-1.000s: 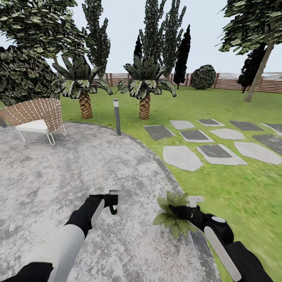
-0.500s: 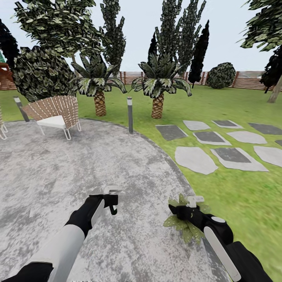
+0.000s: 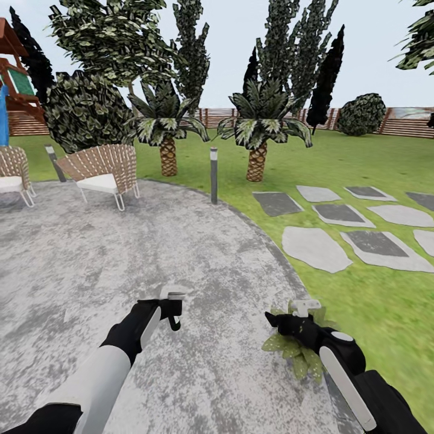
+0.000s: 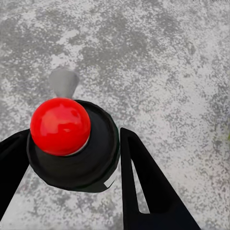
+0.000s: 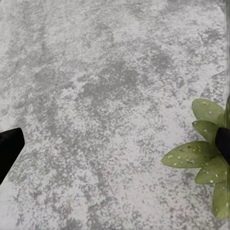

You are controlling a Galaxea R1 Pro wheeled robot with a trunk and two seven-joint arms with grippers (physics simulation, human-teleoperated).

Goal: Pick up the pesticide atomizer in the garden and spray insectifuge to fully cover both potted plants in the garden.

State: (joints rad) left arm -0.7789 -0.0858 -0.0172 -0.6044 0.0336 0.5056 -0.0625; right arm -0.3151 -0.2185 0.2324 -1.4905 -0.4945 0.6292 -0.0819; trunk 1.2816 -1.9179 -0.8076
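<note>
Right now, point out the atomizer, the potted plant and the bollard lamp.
pesticide atomizer [image 4: 61, 127], left wrist view, red cap.
potted plant [image 3: 299, 355], head view, a front leaf.
bollard lamp [image 3: 213, 178], head view, mid post.

Patio [image 3: 108, 253]: grey, round, speckled paving.
Wicker chairs: one [image 3: 103, 173] at the patio's far edge, white cushion; another [image 3: 12, 175] at the view's left border.
Bollard lamps: one [image 3: 213, 175] on the patio rim, one [image 3: 55, 163] between the chairs.
Palms: two [image 3: 167, 129] [image 3: 260, 129] on the lawn behind.
Stepping stones [image 3: 316, 247]: grey slabs in grass.
Fence [image 3: 410, 123]: brown slats, far back.
Playhouse [image 3: 15, 84]: wooden, far left.
</note>
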